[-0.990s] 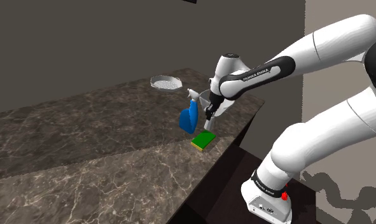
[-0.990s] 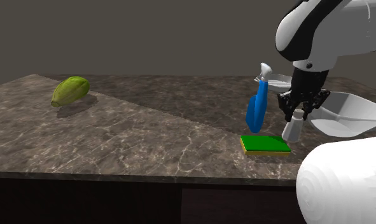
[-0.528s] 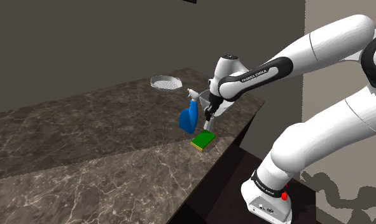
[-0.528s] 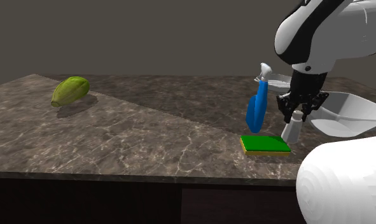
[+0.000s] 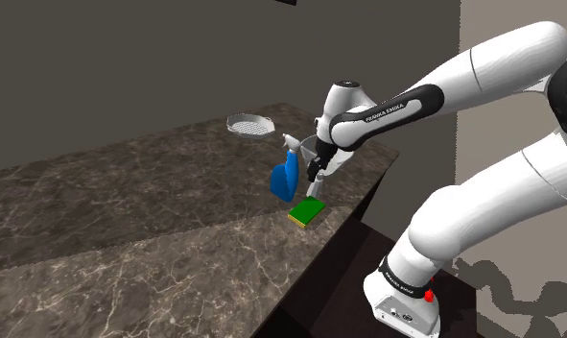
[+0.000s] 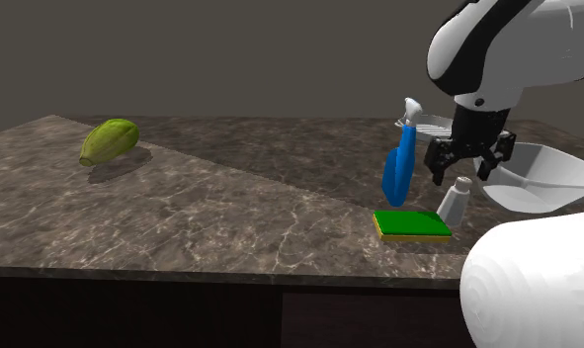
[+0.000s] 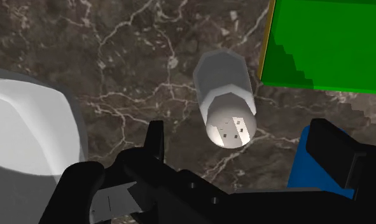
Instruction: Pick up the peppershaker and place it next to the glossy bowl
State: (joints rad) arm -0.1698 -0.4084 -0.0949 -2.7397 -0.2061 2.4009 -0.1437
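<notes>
The grey pepper shaker (image 6: 454, 201) stands on the dark marble counter (image 6: 230, 208), between the white glossy bowl (image 6: 546, 178) and the green sponge (image 6: 410, 224). My black gripper (image 6: 467, 170) hovers just above the shaker, open, its fingers apart and off it. In the wrist view the shaker's holed top (image 7: 229, 125) sits below and between the two fingers (image 7: 154, 137), with the bowl (image 7: 27, 140) to one side and the sponge (image 7: 326, 44) to the other. In the shoulder view the gripper (image 5: 315, 178) hangs next to the bowl (image 5: 307, 149).
A blue spray bottle (image 6: 400, 163) stands close beside the sponge. A round strainer (image 5: 249, 124) lies at the counter's back. A green fruit (image 6: 110, 140) rests far off at the second exterior view's left. The counter edge (image 5: 353, 206) runs just by the sponge.
The fingers, shut on the pepper shaker before, have opened and let it go. The shaker stays on the counter and the hand has risen slightly.
</notes>
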